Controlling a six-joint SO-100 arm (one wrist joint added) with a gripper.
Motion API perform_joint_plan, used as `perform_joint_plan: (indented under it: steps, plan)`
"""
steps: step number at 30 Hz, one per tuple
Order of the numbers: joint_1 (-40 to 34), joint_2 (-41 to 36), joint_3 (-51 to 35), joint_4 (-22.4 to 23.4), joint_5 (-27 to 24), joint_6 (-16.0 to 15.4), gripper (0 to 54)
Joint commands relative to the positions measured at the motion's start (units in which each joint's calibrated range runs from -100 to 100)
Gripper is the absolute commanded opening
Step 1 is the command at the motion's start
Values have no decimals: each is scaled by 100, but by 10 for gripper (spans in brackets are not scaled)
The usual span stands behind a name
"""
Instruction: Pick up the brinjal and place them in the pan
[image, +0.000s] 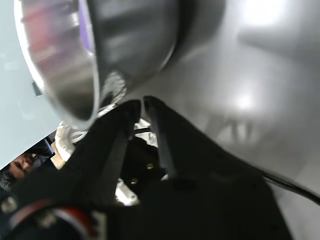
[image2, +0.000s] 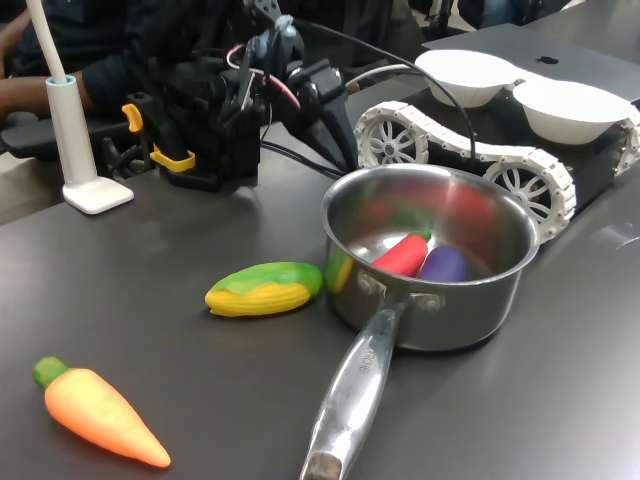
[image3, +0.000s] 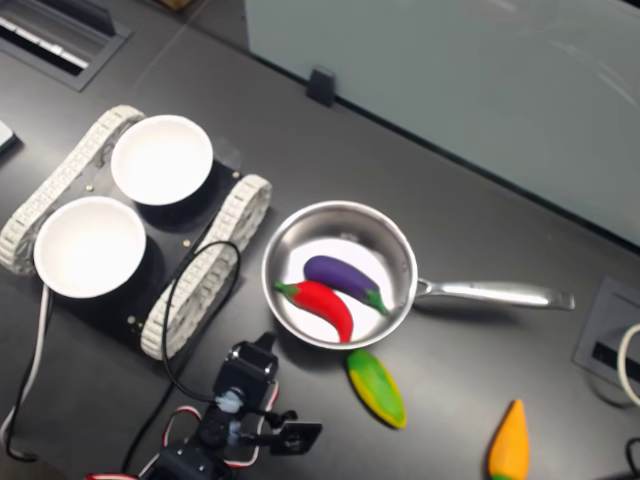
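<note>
The brinjal lies inside the pan, on the pan's floor, side by side with a red chilli and touching it; in the first exterior view only its purple body shows over the rim.

The pan stands on the dark desk, its handle pointing toward the second exterior view's right. Just outside the pan's wall lies the corn, and nearer the desk's edge — at the second exterior view's bottom right — the carrot, well apart from the pan.

The gripper is empty and clear of the pan, its two black fingers drawn narrow with only a thin slit between the tips. In the first exterior view it points down beside the pan's far rim.

A tracked rover carrying two white bowls sits beside the pan — toward the second exterior view's left.
</note>
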Motion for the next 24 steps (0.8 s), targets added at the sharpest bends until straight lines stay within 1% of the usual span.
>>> perform_joint_plan:
  steps: [1,5,7,8,17,24]
  plan:
    - [84,-66,177,37,54,68,1]
    - [84,-66,541,-159,44,68,1]
    - [84,-66,813,-389,54,68,2]
    - [95,-66,831,-415,63,68,2]
    - [198,-66,831,-423,5,68,2]
    - [3,-66,831,-415,137,68,6]
